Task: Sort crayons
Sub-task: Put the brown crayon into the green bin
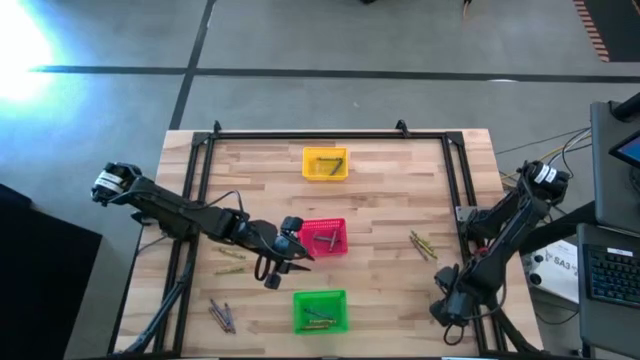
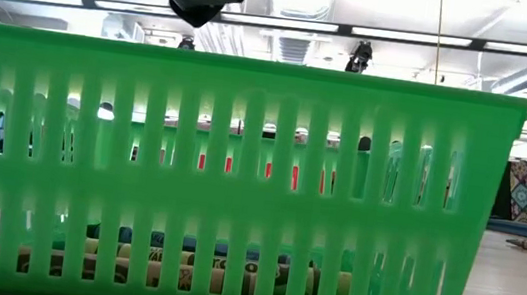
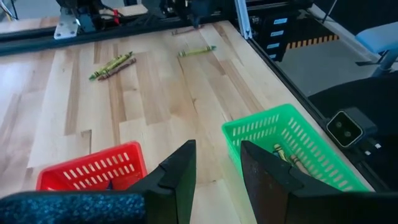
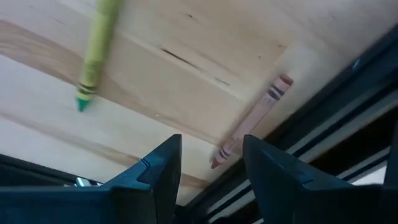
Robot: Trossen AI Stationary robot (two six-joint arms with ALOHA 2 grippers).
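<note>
The wooden table (image 1: 380, 200) carries three baskets in a far-to-near line so each colour has its own bin: yellow basket (image 1: 325, 164) far, red basket (image 1: 325, 237) in the middle, green basket (image 1: 320, 311) near, each already holding some crayons. The left gripper (image 1: 283, 262) hangs between red and green, fingers apart and empty, likely between drops. The right gripper (image 4: 208, 165) sits low at the near right edge, fingers apart, lined up over a reddish crayon (image 4: 252, 122) by the frame. Loose crayons (image 1: 222, 315) remain scattered near left and right (image 1: 423, 245)
</note>
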